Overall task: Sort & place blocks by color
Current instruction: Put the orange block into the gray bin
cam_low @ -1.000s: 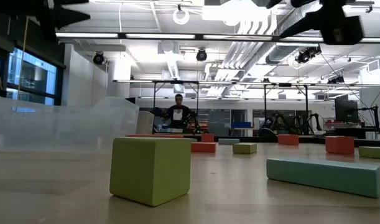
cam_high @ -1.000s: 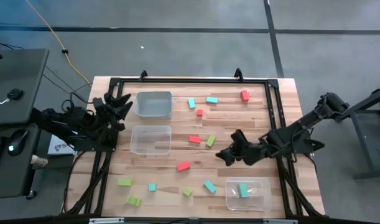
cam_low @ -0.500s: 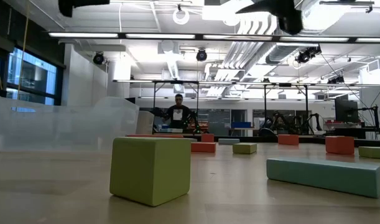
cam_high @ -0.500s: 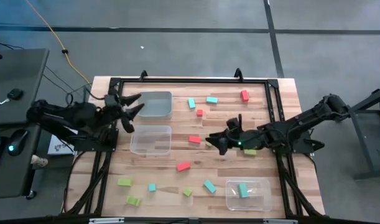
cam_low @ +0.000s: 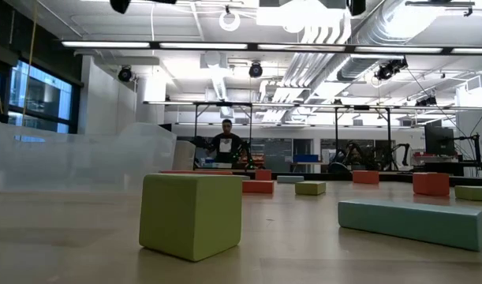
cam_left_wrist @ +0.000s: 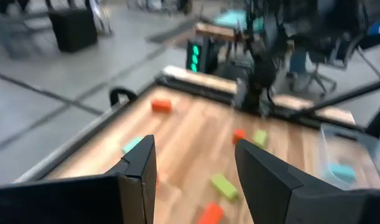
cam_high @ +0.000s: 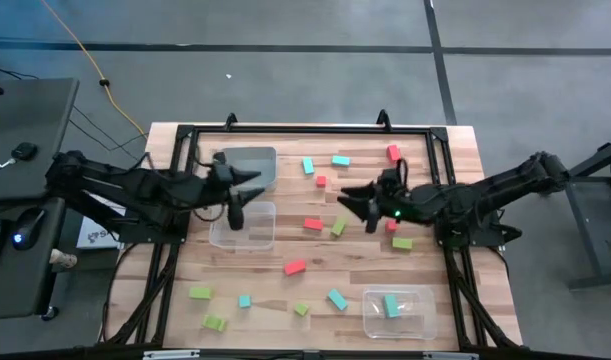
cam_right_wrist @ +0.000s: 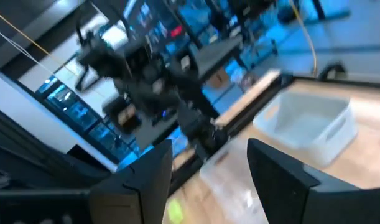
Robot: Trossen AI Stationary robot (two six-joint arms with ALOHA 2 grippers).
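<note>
Table [cam_high: 425, 290]: red block [cam_high: 313, 224] beside open right claw [cam_high: 357, 205].

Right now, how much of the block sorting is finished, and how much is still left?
Done: one teal block lies in the near right tub. In hand: nothing; the left end effector is open and empty between the two left tubs, and the right end effector is open and empty above the loose blocks at mid-table. Left: the other blocks, red, green and teal, lie scattered on the table.
</note>
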